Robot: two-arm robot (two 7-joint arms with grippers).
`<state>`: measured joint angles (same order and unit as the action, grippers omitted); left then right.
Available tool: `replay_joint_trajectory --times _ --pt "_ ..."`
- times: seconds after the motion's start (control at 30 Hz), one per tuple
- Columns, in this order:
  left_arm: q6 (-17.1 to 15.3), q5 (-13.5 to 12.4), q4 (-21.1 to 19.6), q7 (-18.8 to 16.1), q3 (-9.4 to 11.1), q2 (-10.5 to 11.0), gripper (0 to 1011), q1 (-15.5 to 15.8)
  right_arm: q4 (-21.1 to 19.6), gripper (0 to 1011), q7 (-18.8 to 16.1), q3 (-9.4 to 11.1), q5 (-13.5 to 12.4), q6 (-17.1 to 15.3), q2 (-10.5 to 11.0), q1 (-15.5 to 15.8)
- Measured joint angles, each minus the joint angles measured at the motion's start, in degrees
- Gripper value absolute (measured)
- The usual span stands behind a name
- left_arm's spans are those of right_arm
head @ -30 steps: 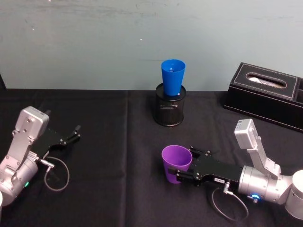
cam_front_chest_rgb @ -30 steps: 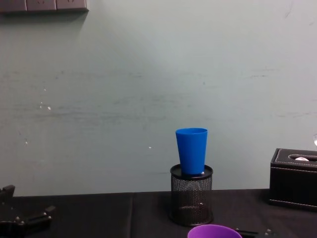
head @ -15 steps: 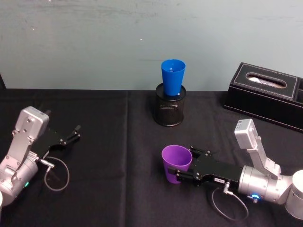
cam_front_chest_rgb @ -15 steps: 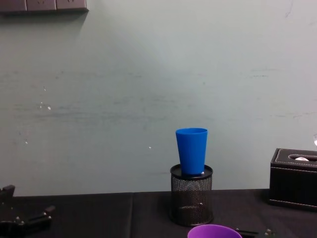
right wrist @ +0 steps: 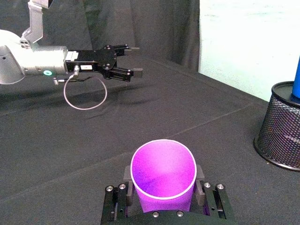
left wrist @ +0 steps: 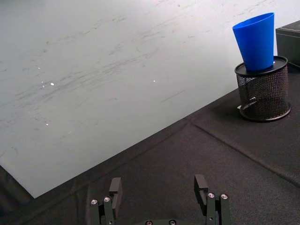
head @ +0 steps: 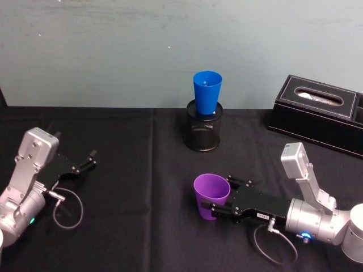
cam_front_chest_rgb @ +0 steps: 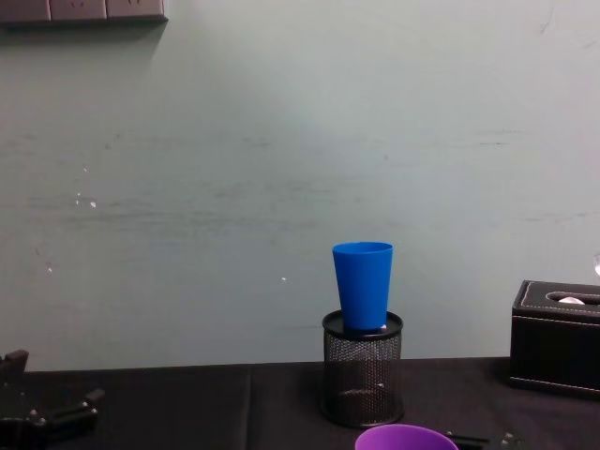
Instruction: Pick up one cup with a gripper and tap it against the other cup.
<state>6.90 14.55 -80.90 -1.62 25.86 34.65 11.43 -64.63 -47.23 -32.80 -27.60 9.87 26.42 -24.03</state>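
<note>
The purple cup stands upright on the black cloth, right of centre and near me. My right gripper is shut on it, one finger pressed to each side of its lower wall, as the right wrist view shows. The blue cup sits upright on the closed top of an upturned black mesh pen holder farther back, apart from the purple cup. My left gripper rests open and empty at the far left of the table.
A black tissue box lies at the back right. A pale wall runs behind the table. Open black cloth lies between the purple cup and the pen holder, and across the left half.
</note>
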Motion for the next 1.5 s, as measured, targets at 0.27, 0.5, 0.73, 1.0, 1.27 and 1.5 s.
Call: replay_joint_trajectory --times 0.27,0.5,0.73,1.0,1.27,1.5 --pt "0.0 0.0 0.0 0.0 0.0 0.0 1011 0.0 0.0 736 -0.1 0.1 -0.2 0.0 0.0 0.0" --pt "0.0 0.0 0.0 0.0 0.0 0.0 1011 0.0 -2.8 736 -0.7 0.6 -1.0 -1.4 1.3 0.2" --pt "0.0 0.0 0.0 0.0 0.0 0.0 1011 0.0 -8.2 736 -1.1 0.4 -2.0 -6.0 3.6 -0.8" --pt "0.0 0.0 0.0 0.0 0.0 0.0 1012 0.0 -12.9 736 -1.5 0.5 -5.0 -12.5 5.6 -3.0" --pt "0.0 0.0 0.0 0.0 0.0 0.0 1011 0.0 -15.1 736 -1.6 0.1 -7.0 -15.6 6.6 -5.0" --pt "0.0 0.0 0.0 0.0 0.0 0.0 1011 0.0 -16.2 736 -0.7 -0.1 -7.8 -16.0 7.2 -6.0"
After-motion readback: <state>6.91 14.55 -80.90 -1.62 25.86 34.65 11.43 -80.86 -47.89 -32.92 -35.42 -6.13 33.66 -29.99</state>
